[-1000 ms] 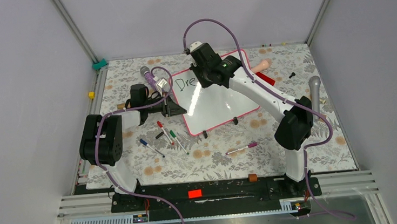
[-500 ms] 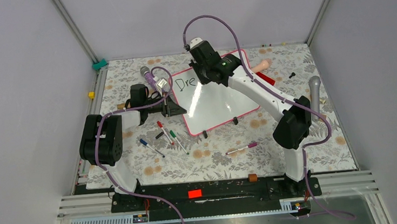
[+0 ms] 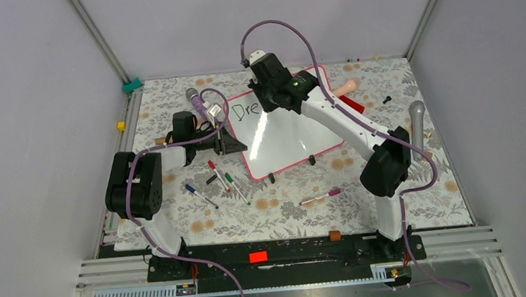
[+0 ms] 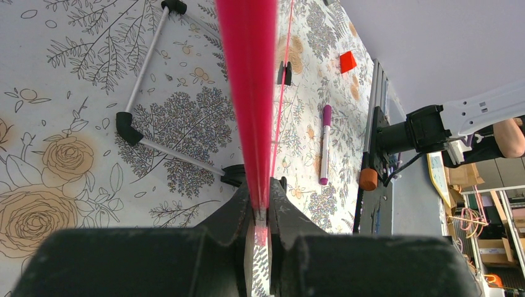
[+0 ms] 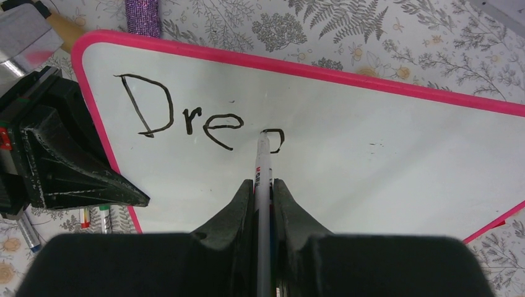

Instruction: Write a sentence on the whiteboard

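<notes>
The whiteboard (image 3: 288, 135), white with a pink frame, lies tilted in the middle of the flowered mat. My left gripper (image 3: 235, 146) is shut on the frame's left edge (image 4: 251, 93), which runs straight out from between its fingers (image 4: 261, 207). My right gripper (image 5: 264, 182) is shut on a white marker (image 5: 263, 158) whose tip touches the board (image 5: 384, 161). The sentence (image 5: 186, 120) reads "Dre" in black, with a half-drawn loop at the marker tip. From above, the right wrist (image 3: 276, 90) covers the writing past "Dre" (image 3: 246, 110).
Several loose markers (image 3: 221, 177) lie left of the board's near corner, and a purple-capped one (image 3: 320, 198) lies nearer the bases. A glittery purple microphone (image 3: 197, 104) is at the board's far left, a grey microphone (image 3: 417, 124) at the right, and a red block (image 3: 351, 103) at the board's right edge.
The right wrist has crept a little left and away from the bases while the marker stays on the board. The left arm and the board have not moved.
</notes>
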